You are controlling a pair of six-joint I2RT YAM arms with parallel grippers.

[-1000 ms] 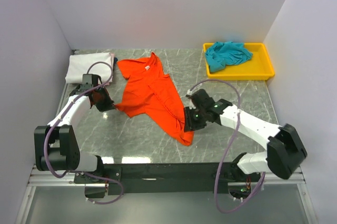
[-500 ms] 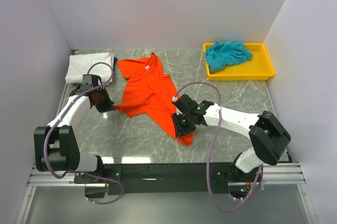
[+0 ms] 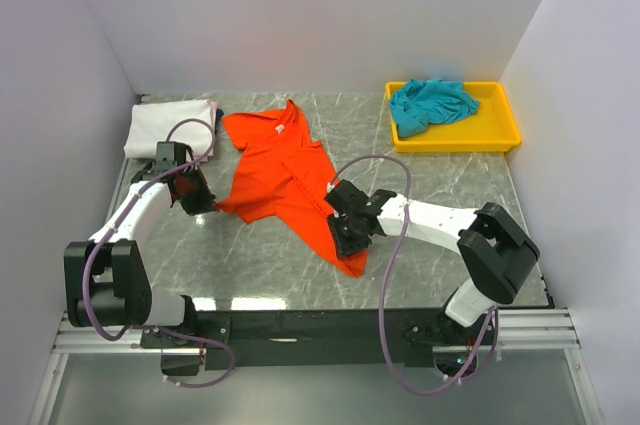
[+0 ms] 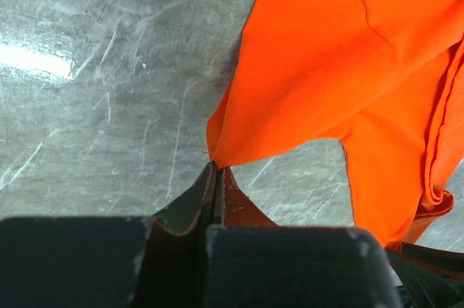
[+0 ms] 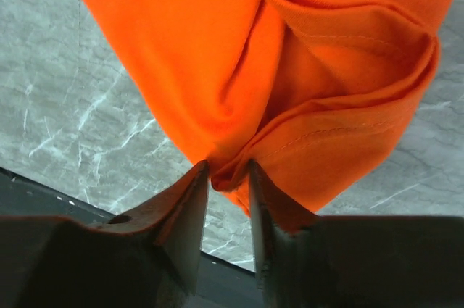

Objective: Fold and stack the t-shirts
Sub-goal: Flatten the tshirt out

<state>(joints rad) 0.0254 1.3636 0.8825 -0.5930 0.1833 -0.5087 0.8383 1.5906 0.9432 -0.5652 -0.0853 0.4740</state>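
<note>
Overhead view: the orange-red t-shirt (image 3: 285, 180) is lying crumpled and partly spread on the grey marbled desk (image 3: 250, 255), running diagonally from the far middle toward the near right. The left pincer (image 3: 207, 203) is sitting at the shirt's left-hand corner, low over the desk. The right pincer (image 3: 345, 240) is sitting at the shirt's near end, just above the lowest tip of cloth.

Left wrist view: the jaws are pressing fully together, and a pointed corner of orange cloth is being pinched at their very tip. The rest of the garment is fanning out away from the jaws, with a thick seamed fold showing at the right edge.

Right wrist view: the jaws are standing narrowly apart, and a bunched, hemmed fold of the same shirt is lying in the gap between them, not yet gripped. Several layers are piling up above the fingers (image 5: 190, 206).

Elsewhere, the white t-shirt (image 3: 165, 127) is lying folded flat at the far left corner of the desk, just beyond the left arm. The teal t-shirt (image 3: 432, 102) is lying in a loose heap inside the yellow tray (image 3: 505, 135), which is resting at the far right, well apart from both pincers.
</note>
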